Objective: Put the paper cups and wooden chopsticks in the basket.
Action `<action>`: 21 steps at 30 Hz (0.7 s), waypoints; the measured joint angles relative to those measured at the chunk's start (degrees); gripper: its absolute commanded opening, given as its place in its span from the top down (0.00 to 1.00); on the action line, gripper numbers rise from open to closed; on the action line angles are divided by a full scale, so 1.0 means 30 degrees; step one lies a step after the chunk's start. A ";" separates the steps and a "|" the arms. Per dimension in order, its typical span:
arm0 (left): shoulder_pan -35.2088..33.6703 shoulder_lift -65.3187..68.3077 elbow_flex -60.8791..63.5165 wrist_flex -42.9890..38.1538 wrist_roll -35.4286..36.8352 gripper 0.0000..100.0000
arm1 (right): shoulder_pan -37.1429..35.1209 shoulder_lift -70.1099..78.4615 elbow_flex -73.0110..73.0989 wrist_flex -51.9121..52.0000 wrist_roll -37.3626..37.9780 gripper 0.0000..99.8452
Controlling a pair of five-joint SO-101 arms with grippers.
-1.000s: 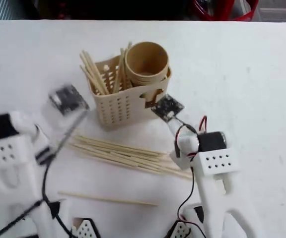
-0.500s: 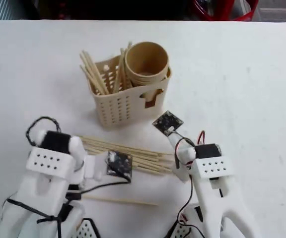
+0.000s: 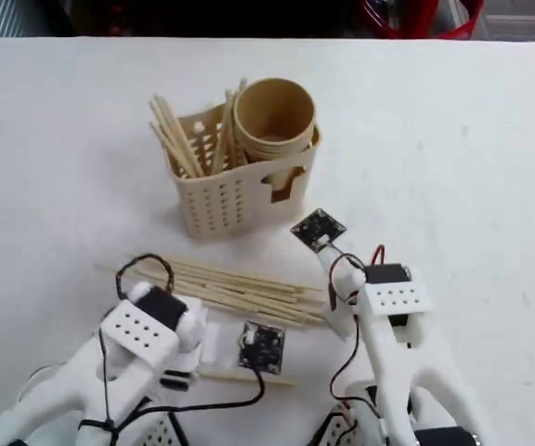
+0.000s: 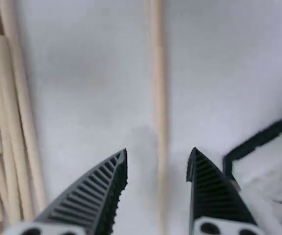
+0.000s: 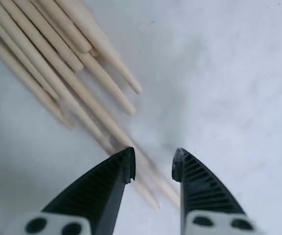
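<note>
A cream basket (image 3: 240, 190) stands at mid-table, holding stacked paper cups (image 3: 275, 116) and several wooden chopsticks (image 3: 179, 135). More chopsticks lie in a loose pile (image 3: 240, 288) in front of it, and a single chopstick (image 3: 244, 376) lies nearer the front edge. My left gripper (image 4: 156, 164) is open just above the table, straddling that single chopstick (image 4: 156, 98), with the pile (image 4: 9, 122) off to one side. At the pile's tapered ends (image 5: 82, 63) my right gripper (image 5: 152, 159) is open, with one or two tips running between its fingers.
The left arm (image 3: 142, 334) and the right arm (image 3: 388, 307) rise from the table's front edge. A black cable (image 4: 258, 142) lies close beside the left gripper. White tabletop (image 3: 453, 167) stretches right of the basket and behind it.
The left arm has swung from high on the left down and rightward to the single chopstick. The right arm has drawn back a little toward the pile's ends.
</note>
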 measured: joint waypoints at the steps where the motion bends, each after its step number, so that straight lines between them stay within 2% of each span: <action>1: 0.0088 0.0000 0.0176 -0.0645 0.0733 0.79 | 0.0000 0.0205 0.0000 -0.0147 0.0000 0.86; 6: 0.0117 -0.0029 0.1524 -0.3194 0.3165 0.79 | 0.0000 0.0322 0.0000 -0.0352 0.0000 0.86; 8: 0.0088 -0.0176 0.1641 -0.3399 0.3604 0.80 | 0.0000 0.0322 0.0000 -0.0352 0.0000 0.86; 14: 0.0205 -0.0147 0.1700 -0.3399 0.3927 0.93 | 0.0000 0.0322 0.0000 -0.0352 0.0000 0.86; 21: -0.0498 -0.0176 0.1670 -0.4835 0.3956 0.98 | 0.0000 0.0381 0.0000 -0.0352 0.0000 0.86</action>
